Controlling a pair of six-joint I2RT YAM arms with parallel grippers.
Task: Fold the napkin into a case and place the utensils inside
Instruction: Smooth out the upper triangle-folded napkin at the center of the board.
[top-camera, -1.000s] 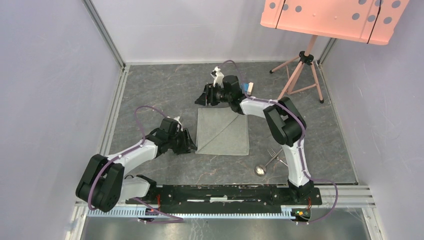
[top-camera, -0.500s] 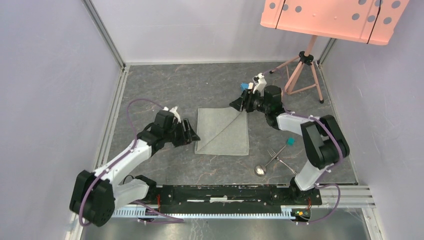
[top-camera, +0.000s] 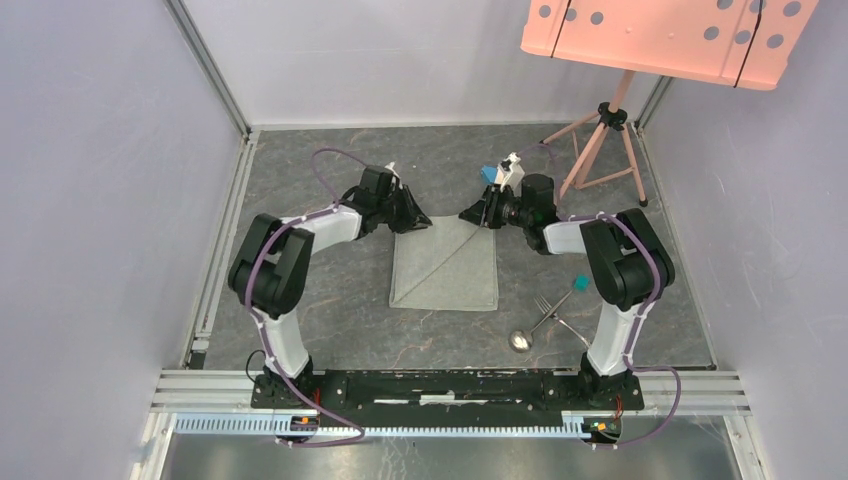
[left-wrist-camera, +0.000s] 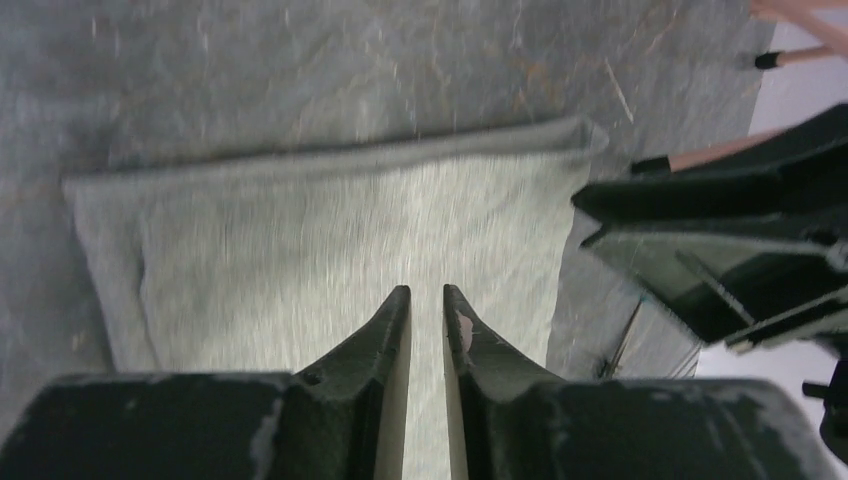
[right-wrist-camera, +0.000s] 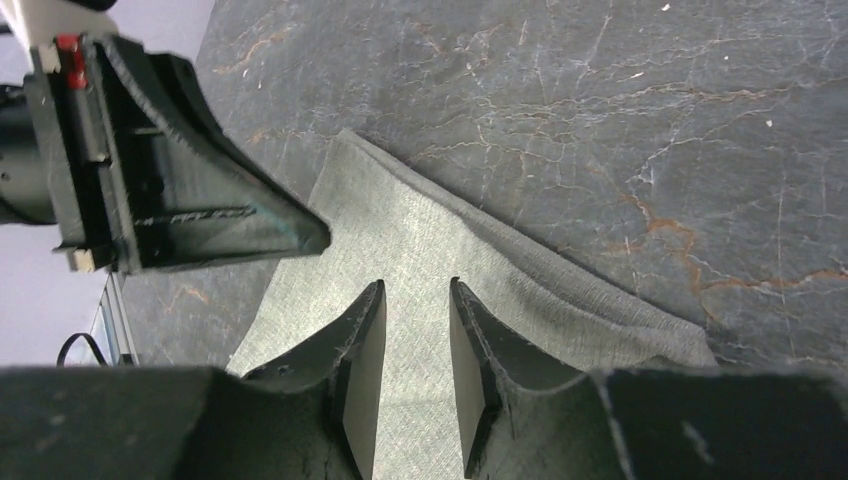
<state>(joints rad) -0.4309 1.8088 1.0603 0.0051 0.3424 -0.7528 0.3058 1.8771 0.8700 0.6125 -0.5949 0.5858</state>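
Note:
The light grey napkin (top-camera: 445, 265) lies flat mid-table, folded into a rectangle with a diagonal flap edge across it. My left gripper (top-camera: 418, 222) is at its far left corner, low over the cloth (left-wrist-camera: 300, 240), jaws a narrow gap apart with nothing between them (left-wrist-camera: 427, 290). My right gripper (top-camera: 470, 215) is at the far right corner, over the cloth (right-wrist-camera: 420, 230), jaws apart and empty (right-wrist-camera: 417, 283). The silver fork (top-camera: 545, 305) and spoon (top-camera: 520, 340) lie on the table to the napkin's near right.
A small blue block (top-camera: 580, 283) lies by the fork, and another (top-camera: 487, 172) sits behind the right gripper. A pink perforated board (top-camera: 665, 35) on a tripod (top-camera: 600, 140) stands at the back right. Walls and metal rails enclose the table.
My left gripper swung from the napkin's near left edge up to its far left corner. My right gripper moved from the far left corner to the far right corner. The napkin stayed put.

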